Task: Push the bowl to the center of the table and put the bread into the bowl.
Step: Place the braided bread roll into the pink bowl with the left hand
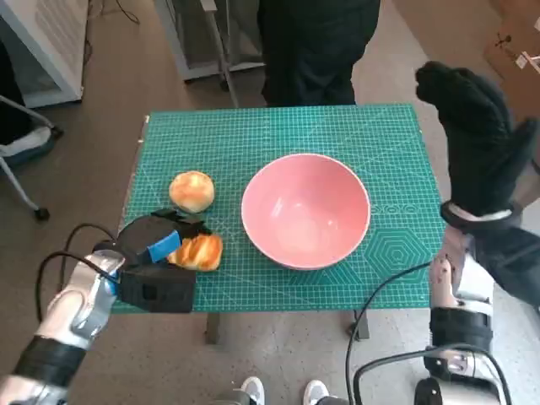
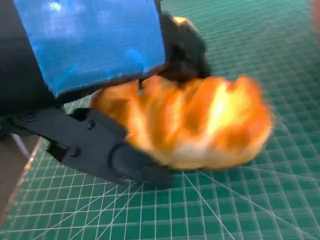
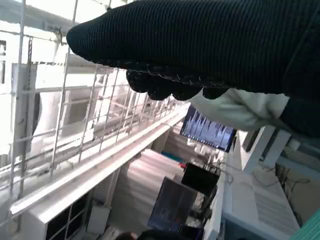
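Bread [image 2: 195, 125] clamped in left hand [image 1: 156, 253] fingers [image 2: 115, 150], low over worktop [image 1: 278, 126] edge. Pink bowl [image 1: 305, 211] already mid-worktop, just beyond fingers, probably next stop. Right hand [image 1: 472, 143] raised clear, grasping nothing, looks spread.

Head view looks steeply down; left wrist view shares its bread [image 1: 197, 251] close-up.

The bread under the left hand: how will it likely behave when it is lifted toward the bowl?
The bread looks puffy and glazed, so it is probably light and soft, and may dent where the left hand closes round it. Its ridged crust likely gives some hold, so a slip seems unlikely. The bowl is wide and open, so a drop should land inside.
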`<state>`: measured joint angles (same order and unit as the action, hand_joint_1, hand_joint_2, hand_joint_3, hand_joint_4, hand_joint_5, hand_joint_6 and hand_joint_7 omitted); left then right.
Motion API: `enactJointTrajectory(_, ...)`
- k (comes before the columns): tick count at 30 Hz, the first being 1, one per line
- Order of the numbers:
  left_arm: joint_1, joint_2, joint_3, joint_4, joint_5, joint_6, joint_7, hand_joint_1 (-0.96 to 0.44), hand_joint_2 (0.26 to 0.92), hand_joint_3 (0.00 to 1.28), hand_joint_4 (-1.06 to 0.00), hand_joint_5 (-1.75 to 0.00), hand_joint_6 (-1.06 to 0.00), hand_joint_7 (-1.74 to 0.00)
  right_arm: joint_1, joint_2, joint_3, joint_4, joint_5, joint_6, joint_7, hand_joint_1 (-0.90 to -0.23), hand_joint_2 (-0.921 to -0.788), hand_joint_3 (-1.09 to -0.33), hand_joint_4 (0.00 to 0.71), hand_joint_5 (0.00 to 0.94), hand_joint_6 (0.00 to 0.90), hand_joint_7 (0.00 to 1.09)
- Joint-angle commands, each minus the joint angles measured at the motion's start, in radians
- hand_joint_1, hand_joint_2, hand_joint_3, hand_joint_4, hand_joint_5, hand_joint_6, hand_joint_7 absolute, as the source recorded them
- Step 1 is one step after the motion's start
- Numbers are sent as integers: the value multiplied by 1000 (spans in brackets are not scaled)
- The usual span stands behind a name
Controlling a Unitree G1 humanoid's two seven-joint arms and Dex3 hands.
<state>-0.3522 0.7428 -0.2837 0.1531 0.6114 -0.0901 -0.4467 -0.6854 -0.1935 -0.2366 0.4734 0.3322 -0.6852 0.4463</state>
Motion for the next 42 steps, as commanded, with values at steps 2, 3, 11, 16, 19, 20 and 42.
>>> enactJointTrajectory(2, 29, 36, 174, -347, -171, 13, -79, 2, 917, 42, -749, -1139, -646, -1101, 23, -1, -4, -12, 24, 27, 4, -466, -921, -424, 391, 4, 468, 15)
enactJointTrajectory(3, 22, 33, 194, -385, -190, 11, -82, 2, 910, 30, -784, -1102, -669, -1076, 21, -2, -4, -10, 26, 27, 6, -463, -921, -425, 390, 4, 467, 15)
enactJointTrajectory(11, -122, -20, 215, -527, -218, 16, -75, 3, 885, 3, -878, -963, -744, -1030, 3, 1, 0, 16, 25, 23, 7, -455, -921, -427, 397, 6, 466, 12)
enactJointTrajectory(16, -236, -86, 168, -526, -202, 50, -77, 2, 888, 5, -850, -937, -749, -1082, -5, 1, 2, 32, 19, 16, 7, -459, -921, -427, 392, 2, 466, 11)
enactJointTrajectory(19, -312, -147, 116, -467, -182, 44, -63, 2, 897, 6, -819, -948, -739, -1116, -7, 1, 4, 39, 16, 13, 8, -461, -921, -426, 394, 3, 467, 11)
enactJointTrajectory(20, -336, -168, 94, -436, -171, 35, -54, 2, 901, 6, -806, -956, -732, -1129, -7, 0, 3, 42, 16, 13, 9, -462, -921, -426, 395, 3, 468, 11)
enactJointTrajectory(42, -562, -386, -134, 217, -12, -107, 31, 0, 920, 133, -595, -1219, -568, -1261, 54, -20, -11, -28, 17, 36, -5, -463, -921, -410, 403, 3, 473, 10)
